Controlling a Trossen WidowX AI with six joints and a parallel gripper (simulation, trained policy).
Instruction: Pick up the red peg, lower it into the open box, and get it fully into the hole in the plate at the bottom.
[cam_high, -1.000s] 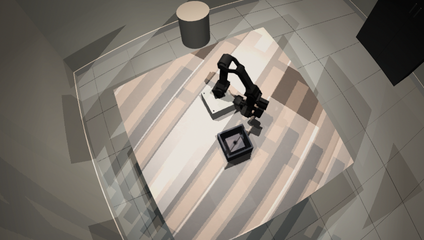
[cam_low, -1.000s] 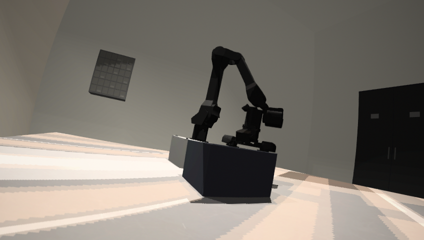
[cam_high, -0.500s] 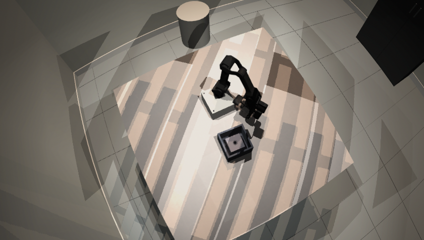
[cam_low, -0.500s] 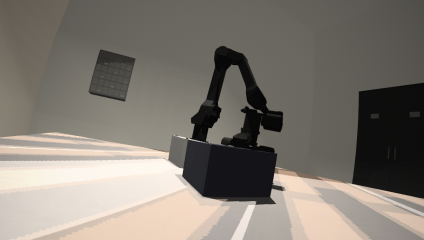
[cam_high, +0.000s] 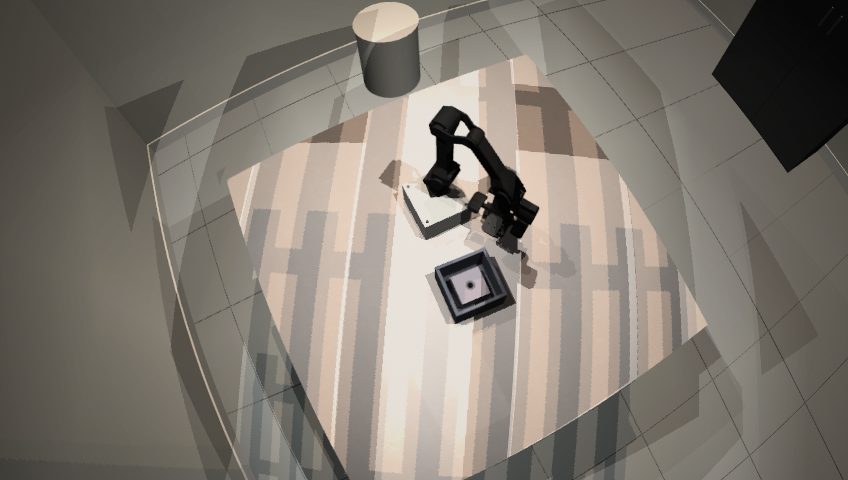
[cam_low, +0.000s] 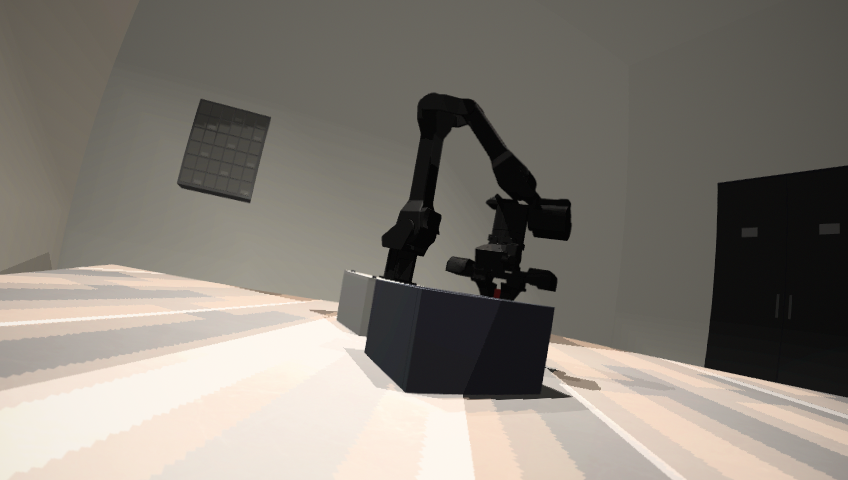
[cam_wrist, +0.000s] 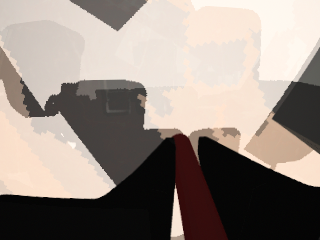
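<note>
1. End effector (cam_high: 504, 237) (cam_low: 496, 294) (cam_wrist: 185, 144), black: nearly closed, fingers clamped on the red peg. Located beside the open box, on the side toward the arm's foot.
2. Red peg (cam_low: 496, 293) (cam_wrist: 197, 200): one, gripped between the fingers, outside the box. Only a small part shows in the exterior view, above the box's rim; contact with the worktop cannot be told.
3. Open box (cam_high: 483, 309) (cam_low: 476, 339), dark, square: upright on the worktop (cam_high: 357, 356) (cam_low: 238, 386) (cam_wrist: 30, 165).
4. Plate (cam_high: 479, 292), pale: at the bottom of the box, its round hole (cam_high: 470, 284) unfilled.
5. Arm (cam_high: 490, 157) (cam_low: 428, 160), black, bent: mounted on a pale block (cam_high: 425, 208) (cam_low: 355, 303) near the box.
6. Cylinder (cam_high: 389, 65), grey, light top: upright beyond the worktop's edge.
7. Cabinet (cam_high: 779, 83) (cam_low: 749, 273), black, two-doored: well apart from the arm.
</note>
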